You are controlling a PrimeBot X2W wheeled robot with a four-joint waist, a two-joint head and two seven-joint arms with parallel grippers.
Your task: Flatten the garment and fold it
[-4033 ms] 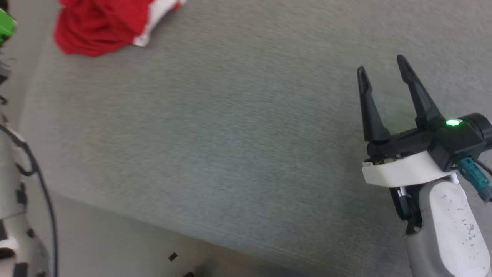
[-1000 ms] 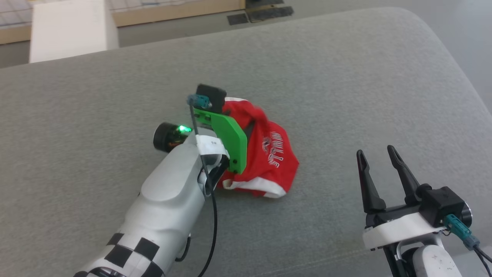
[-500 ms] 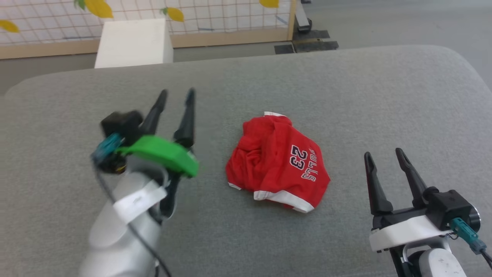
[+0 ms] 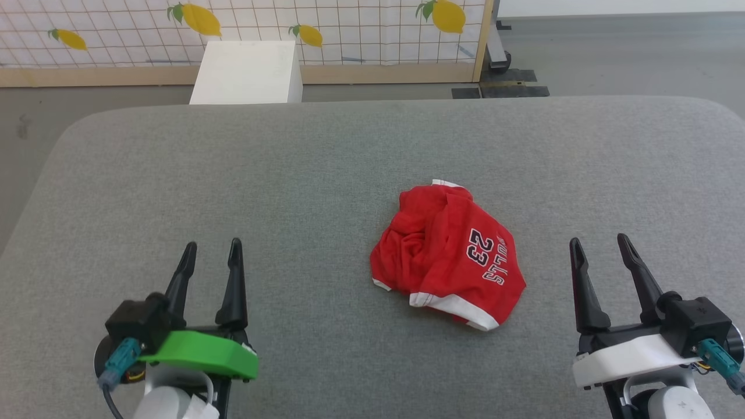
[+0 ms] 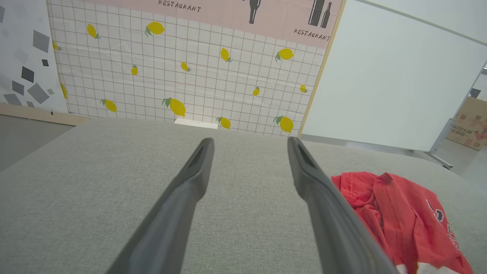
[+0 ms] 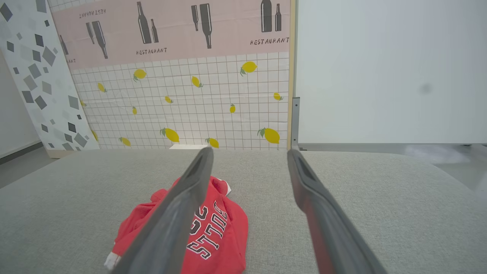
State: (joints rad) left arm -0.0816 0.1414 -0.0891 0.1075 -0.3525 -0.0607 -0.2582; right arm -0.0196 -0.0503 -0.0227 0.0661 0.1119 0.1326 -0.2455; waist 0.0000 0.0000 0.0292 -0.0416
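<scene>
The garment [image 4: 448, 256] is a crumpled bright red jersey with white trim and a printed "23", lying on the grey padded table [image 4: 326, 163] a little right of centre. My left gripper [image 4: 212, 249] stands open at the lower left, well clear of the cloth. At the lower right my right gripper [image 4: 599, 244] is open too, just right of the heap. The left wrist view has the garment [image 5: 399, 217] right of my empty fingers [image 5: 182, 205]. In the right wrist view the garment [image 6: 220, 232] lies low, partly behind the left finger [image 6: 179, 213].
A white box [image 4: 247, 73] stands on the floor beyond the table's far edge, before a lemon-patterned screen [image 4: 326, 29]. A pale partition [image 5: 392, 76] stands to the right of the screen. The table's rounded edges fall away at left and right.
The head camera has tilted up, bringing the table's far edge and screen into sight. My left arm has drawn back off the garment to the lower left; the heap lies released.
</scene>
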